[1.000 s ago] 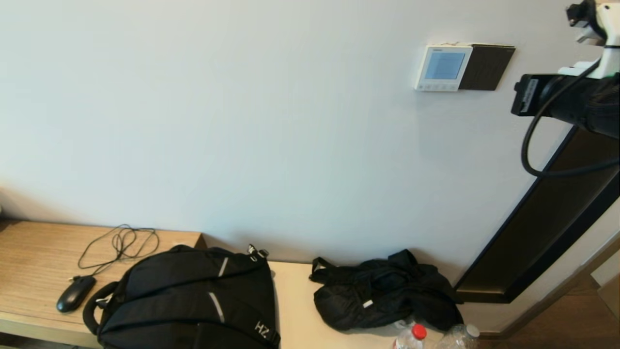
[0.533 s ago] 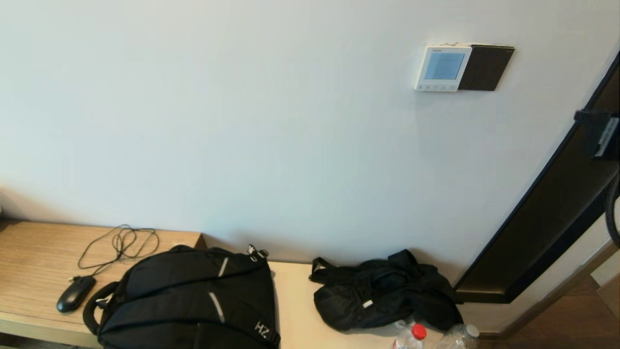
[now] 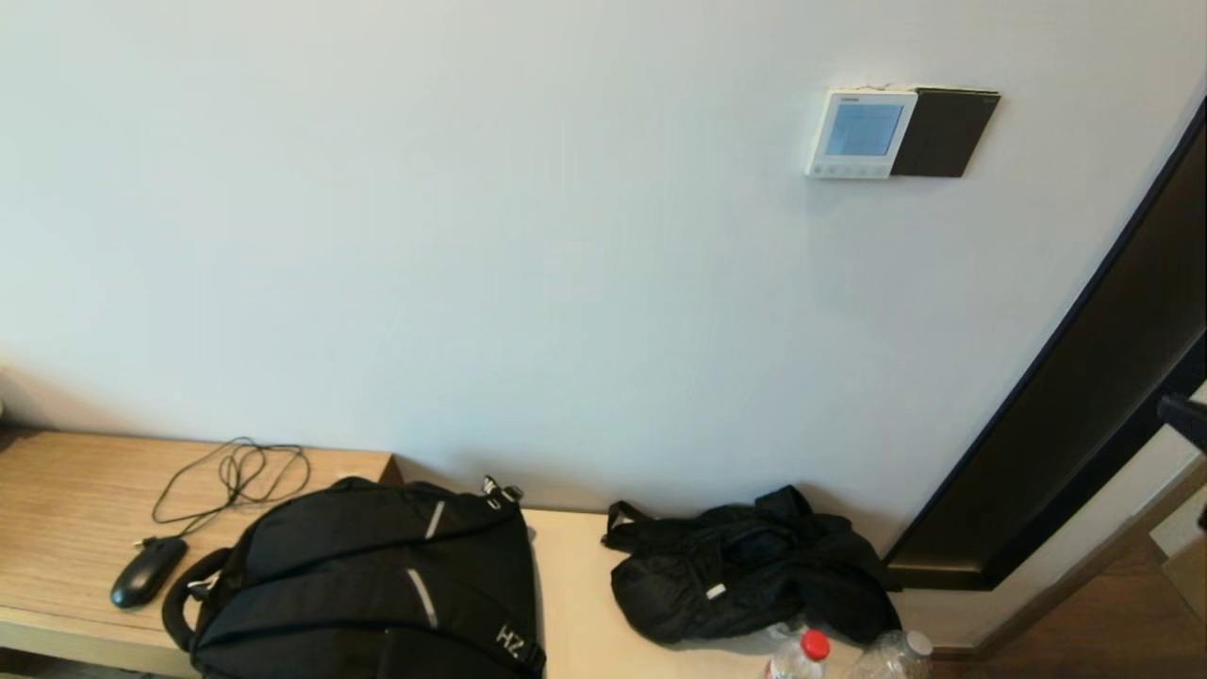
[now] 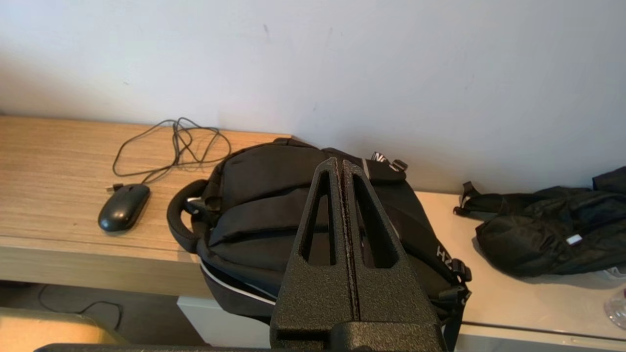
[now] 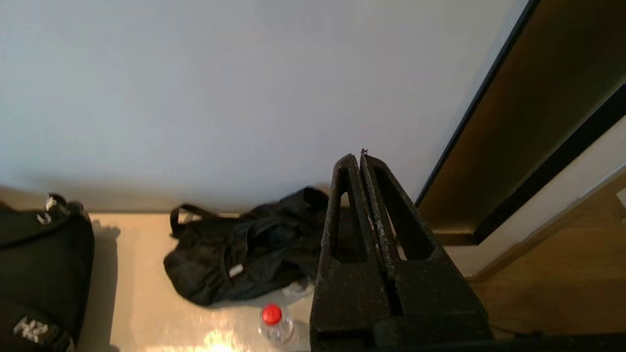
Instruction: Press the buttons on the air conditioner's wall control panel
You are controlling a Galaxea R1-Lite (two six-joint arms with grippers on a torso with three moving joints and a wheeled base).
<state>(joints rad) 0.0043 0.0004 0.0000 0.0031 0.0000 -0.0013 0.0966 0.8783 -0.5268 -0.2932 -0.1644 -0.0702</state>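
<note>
The white wall control panel with a pale blue screen hangs high on the wall at the right. Its row of tiny pale buttons runs along its lower edge. Nothing touches it. My right gripper is shut and empty, low down and well below the panel, over the bench end by the black bag. In the head view only a dark bit of the right arm shows at the right edge. My left gripper is shut and empty, parked over the backpack.
A dark brown plate adjoins the panel's right side. A dark slanted frame runs down the right. On the bench lie a black backpack, a black bag, a mouse with cable, and two bottles.
The right arm has dropped from beside the panel at the upper right down to the lower right edge, almost out of the head view. Nothing else has moved.
</note>
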